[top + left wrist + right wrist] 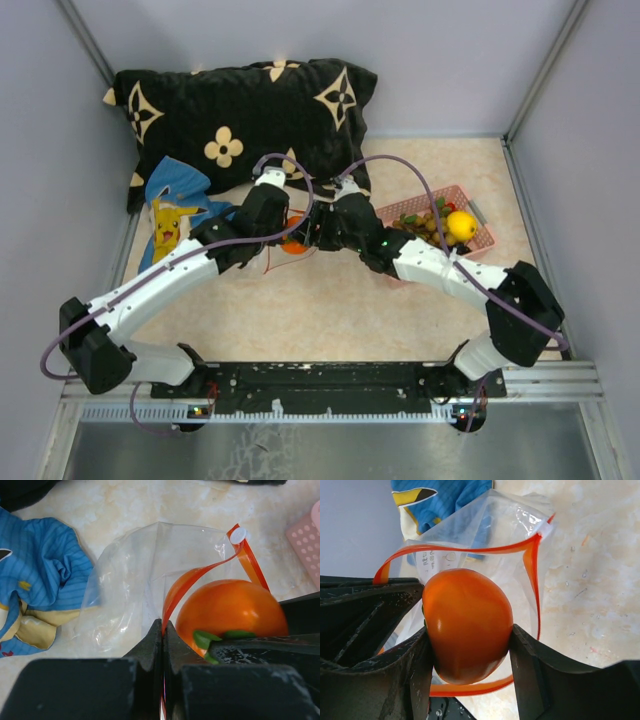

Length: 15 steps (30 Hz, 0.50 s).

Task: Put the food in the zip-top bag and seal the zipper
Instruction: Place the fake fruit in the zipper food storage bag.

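Note:
My right gripper (pixel 468 652) is shut on an orange toy fruit (pixel 467 622) and holds it right over the open mouth of the clear zip-top bag (pixel 495 535). The orange-red zipper (pixel 532 575) loops around the fruit. My left gripper (pixel 163 630) is shut on the zipper strip (pixel 192 582) and holds the bag (pixel 130 575) mouth up. The orange fruit (pixel 230 610) with green leaves shows beside it. In the top view both grippers meet at the fruit (pixel 295 240). A yellow lemon (pixel 461 224) and other food lie in the pink basket (pixel 480 215).
A blue cartoon-print cloth (pixel 172 205) lies left of the bag, also in the left wrist view (pixel 40 575). A black pillow with tan flowers (pixel 240 115) lies at the back. Grey walls enclose the table on three sides.

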{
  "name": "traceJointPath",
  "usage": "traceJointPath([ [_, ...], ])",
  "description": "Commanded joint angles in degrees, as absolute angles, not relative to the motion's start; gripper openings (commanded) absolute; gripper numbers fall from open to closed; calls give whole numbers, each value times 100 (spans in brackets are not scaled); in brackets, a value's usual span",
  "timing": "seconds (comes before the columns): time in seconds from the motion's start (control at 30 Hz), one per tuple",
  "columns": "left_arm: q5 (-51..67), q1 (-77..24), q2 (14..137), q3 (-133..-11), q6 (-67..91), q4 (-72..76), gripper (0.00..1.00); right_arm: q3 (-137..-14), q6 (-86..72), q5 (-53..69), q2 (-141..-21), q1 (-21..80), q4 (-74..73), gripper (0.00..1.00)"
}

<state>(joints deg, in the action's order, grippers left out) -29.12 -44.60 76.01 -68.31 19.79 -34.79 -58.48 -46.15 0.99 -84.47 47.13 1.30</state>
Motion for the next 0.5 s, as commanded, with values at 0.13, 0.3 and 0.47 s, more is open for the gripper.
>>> traceJointPath([
  [0.13, -2742, -4447, 7416, -6974, 2166, -3195, 0, -5894, -4684, 430, -8578, 4772, 703, 54],
  [0.3, -2767, -4447, 7413, -6944, 2171, -3170, 0, -5916, -4494, 435, -8557, 4768, 641, 69],
  [0.47, -2807, -4447, 7391, -6887, 2170, -3164, 0, -5908, -4310, 296, -8472, 4772, 501, 81],
])
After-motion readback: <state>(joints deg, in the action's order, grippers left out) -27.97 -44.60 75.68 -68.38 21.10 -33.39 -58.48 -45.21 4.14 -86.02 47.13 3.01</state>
